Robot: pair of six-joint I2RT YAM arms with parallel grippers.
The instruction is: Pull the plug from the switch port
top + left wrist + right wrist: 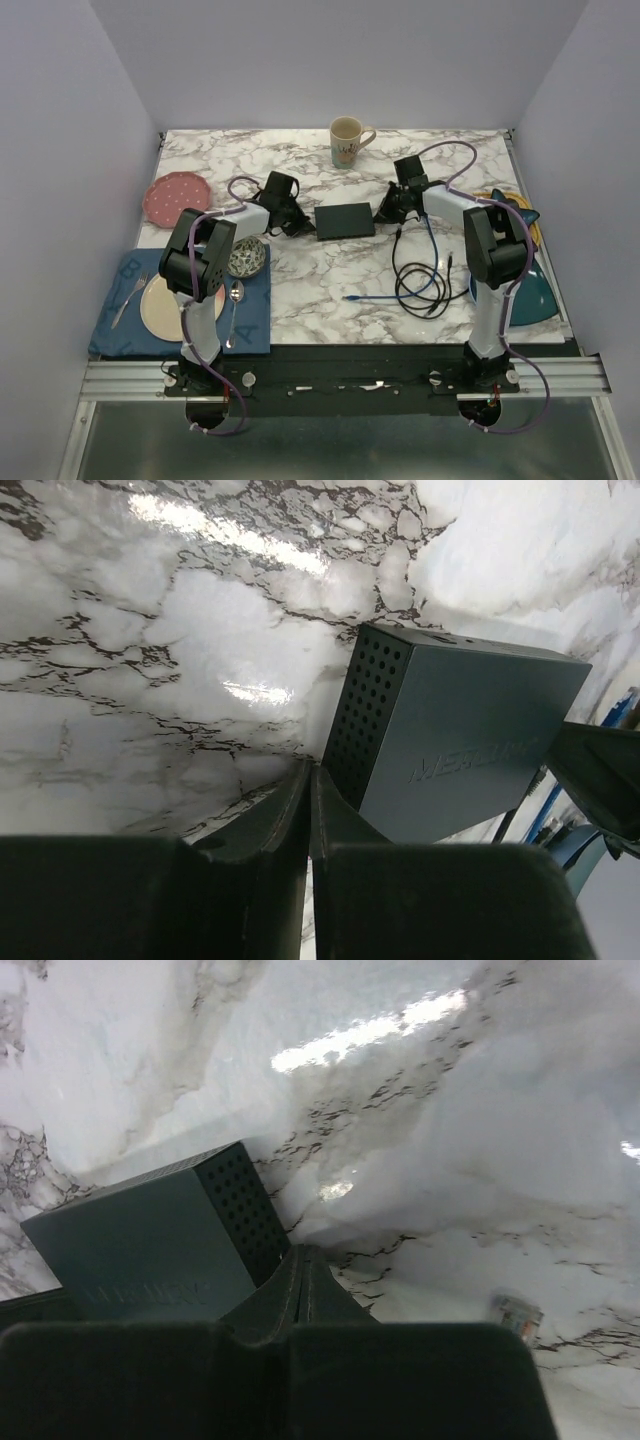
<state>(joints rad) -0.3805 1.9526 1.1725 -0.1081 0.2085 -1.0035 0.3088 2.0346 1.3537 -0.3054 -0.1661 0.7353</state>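
The switch [345, 220] is a flat dark box in the middle of the marble table. It also shows in the left wrist view [460, 740] and the right wrist view [140, 1245]. My left gripper [297, 222] is shut and empty, its tips [310, 770] against the switch's perforated left end. My right gripper [383, 213] is shut and empty, its tips [303, 1252] at the switch's right end. A clear plug [515, 1313] lies on the marble apart from the switch. A coiled black cable [420, 285] and a blue cable [375, 297] lie to the right. The ports are hidden.
A mug [346, 140] stands at the back. A pink plate [177, 197] lies at the left. A patterned bowl [245, 257] and a blue placemat [125, 330] with a plate, fork and spoon are at the front left. A teal bowl [535, 292] is at the right edge.
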